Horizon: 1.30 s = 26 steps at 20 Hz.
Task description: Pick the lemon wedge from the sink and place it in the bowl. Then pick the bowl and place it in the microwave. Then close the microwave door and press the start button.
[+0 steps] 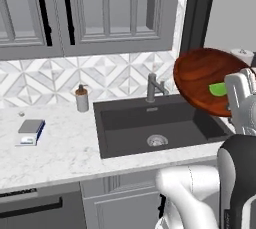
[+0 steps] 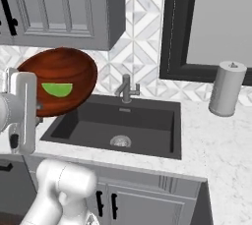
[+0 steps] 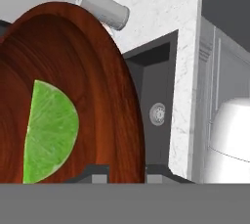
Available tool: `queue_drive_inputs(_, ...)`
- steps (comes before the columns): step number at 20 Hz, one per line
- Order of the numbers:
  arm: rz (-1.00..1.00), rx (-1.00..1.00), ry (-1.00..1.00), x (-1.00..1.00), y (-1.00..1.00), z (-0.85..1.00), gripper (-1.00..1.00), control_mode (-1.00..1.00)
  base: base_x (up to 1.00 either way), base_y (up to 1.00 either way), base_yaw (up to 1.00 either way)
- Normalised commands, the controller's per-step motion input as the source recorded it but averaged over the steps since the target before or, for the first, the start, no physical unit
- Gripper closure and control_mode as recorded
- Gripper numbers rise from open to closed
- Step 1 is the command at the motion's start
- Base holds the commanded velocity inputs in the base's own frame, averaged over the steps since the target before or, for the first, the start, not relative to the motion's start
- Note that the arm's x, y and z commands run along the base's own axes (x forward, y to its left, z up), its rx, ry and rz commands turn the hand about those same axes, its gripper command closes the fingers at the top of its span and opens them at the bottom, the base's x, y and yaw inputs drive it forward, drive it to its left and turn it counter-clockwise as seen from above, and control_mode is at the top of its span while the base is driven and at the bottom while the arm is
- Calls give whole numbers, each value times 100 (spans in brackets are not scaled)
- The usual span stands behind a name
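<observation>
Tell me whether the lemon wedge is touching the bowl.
Touching. In the hand view the lemon wedge lies flat against the inner surface of the bowl, no gap visible.

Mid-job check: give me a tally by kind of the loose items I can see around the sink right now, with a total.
Wooden bowl, lifted by the gripper: 1
Lemon wedge, in the bowl: 1
Soap dispenser: 1
Paper towel roll: 1
Small grey and blue box on the counter: 1
Total: 5

1. The bowl (image 1: 205, 78), glossy reddish-brown wood, hangs tilted in the air above the sink's (image 1: 150, 123) edge.
2. The lemon wedge (image 1: 218, 90), bright lime-green, lies inside it.
3. The dark sink holds a silver drain.
</observation>
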Motion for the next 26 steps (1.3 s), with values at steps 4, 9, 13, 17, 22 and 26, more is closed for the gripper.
queue_drive_inputs(4,0,0,0,0,0,0,100,100,-55,-33,-14)
queue_drive_inputs(9,0,0,0,0,0,0,100,100,-58,-28,-35)
queue_drive_inputs(13,0,0,0,0,0,0,100,100,-7,-3,-94)
queue_drive_inputs(17,0,0,0,0,0,0,100,100,0,0,-100)
queue_drive_inputs(22,0,0,0,0,0,0,100,100,0,0,-100)
queue_drive_inputs(26,0,0,0,0,0,0,100,100,0,0,-100)
